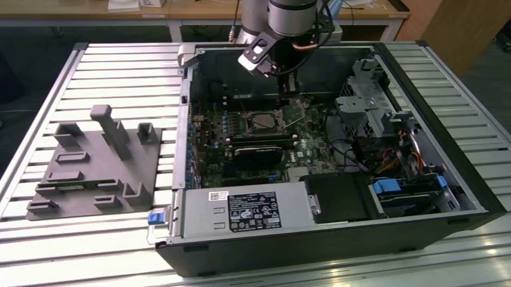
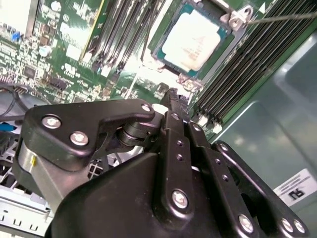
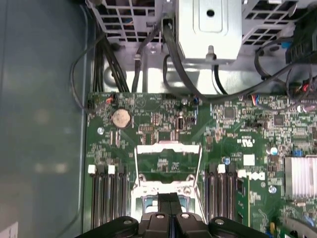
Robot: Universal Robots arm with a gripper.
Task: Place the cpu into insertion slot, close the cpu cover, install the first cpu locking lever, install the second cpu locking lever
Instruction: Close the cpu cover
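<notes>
The cpu (image 2: 193, 42), a pale metallic square, lies flat in the insertion slot (image 2: 171, 54) on the green board. In the exterior view the insertion slot (image 1: 262, 121) sits mid-board inside the open computer case. The cpu cover (image 3: 168, 166), a silvery frame with a square window, stands swung open, away from the slot. My gripper (image 3: 168, 201) hangs just above the slot beside the cover's edge, its two black fingers (image 2: 174, 106) pressed together with nothing between them. A thin wire lever (image 2: 282, 17) runs out from the slot's corner. In the exterior view, my gripper (image 1: 285, 92) reaches down from the case's far wall.
Black memory slots (image 3: 106, 198) flank the socket on both sides. A black card (image 1: 257, 156) lies nearer the front, and a drive cage (image 1: 363, 107) with cables stands on the exterior view's right. A grey fixture (image 1: 96, 167) rests on the slatted table outside the case.
</notes>
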